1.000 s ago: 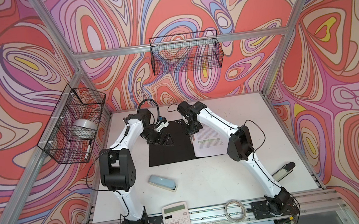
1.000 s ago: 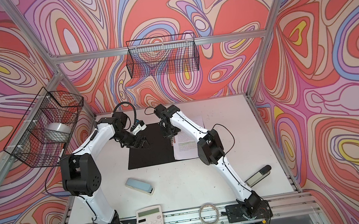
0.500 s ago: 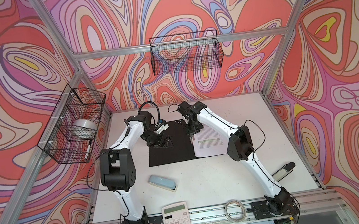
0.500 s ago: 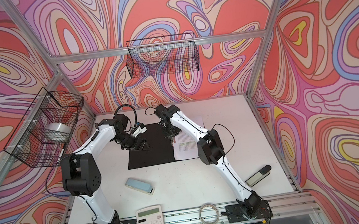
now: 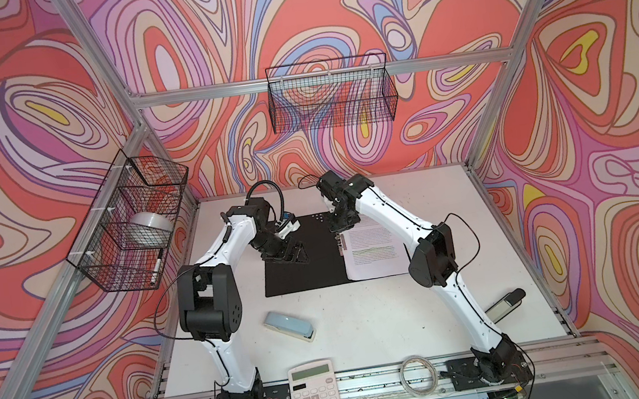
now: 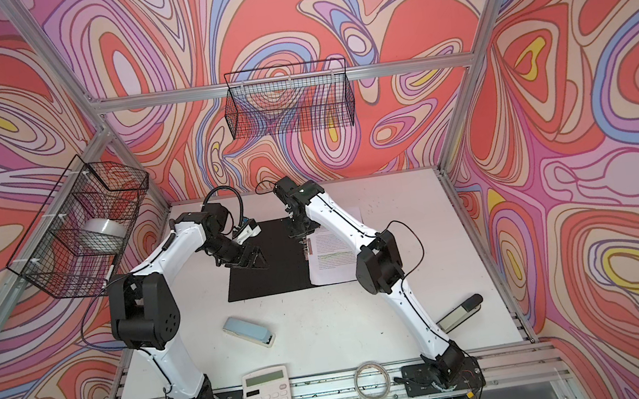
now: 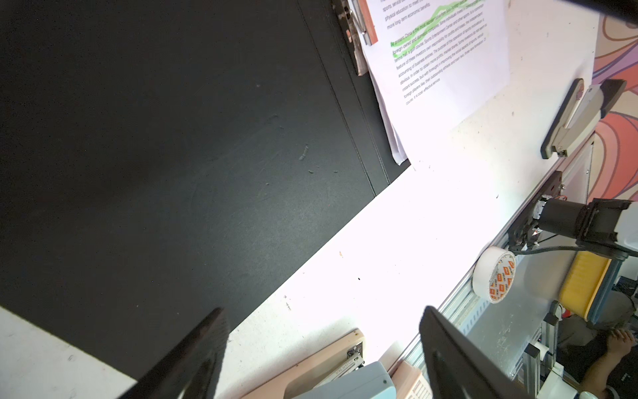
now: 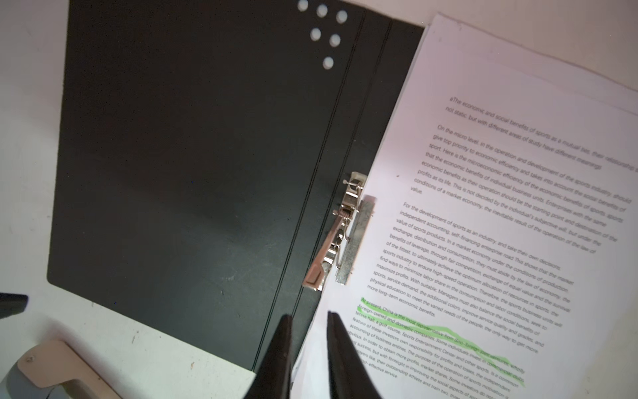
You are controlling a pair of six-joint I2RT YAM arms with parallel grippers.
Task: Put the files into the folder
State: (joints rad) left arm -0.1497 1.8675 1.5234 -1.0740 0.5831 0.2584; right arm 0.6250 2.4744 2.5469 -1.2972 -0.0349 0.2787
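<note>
The folder (image 5: pixel 302 270) is lying open and flat on the white bench (image 5: pixel 367 320), in the middle of both top views, with its black inside facing up. The files (image 5: pixel 375 250) are lying on the right side of it, just right of the fold, and a green line is showing across the print. A shiny metal clip (image 8: pixel 341 235) is sitting at the fold, and its flat bar is resting on the edge of the top sheet nearest the fold.

The left gripper (image 5: pixel 290 254) is hanging over the left part of the folder. In the left wrist view its two fingers (image 7: pixel 196 352) are spread wide apart and are holding nothing. The right gripper (image 5: pixel 337 228) is reaching down by the top end of the clip, near the middle of the folder. In the right wrist view its fingers (image 8: pixel 279 345) are standing close together with only a thin gap, and nothing is sitting between them. I cannot tell if they are touching the paper.

A pale blue stapler (image 5: pixel 289 327) is lying below the folder, well apart from it. A white calculator (image 5: pixel 315 396) and a roll of tape (image 5: pixel 418 370) are sitting at the bottom edge. A grey tool (image 5: pixel 505 304) is lying at the lower right. A white bowl is resting in the wire basket (image 5: pixel 118 273) at the left.
</note>
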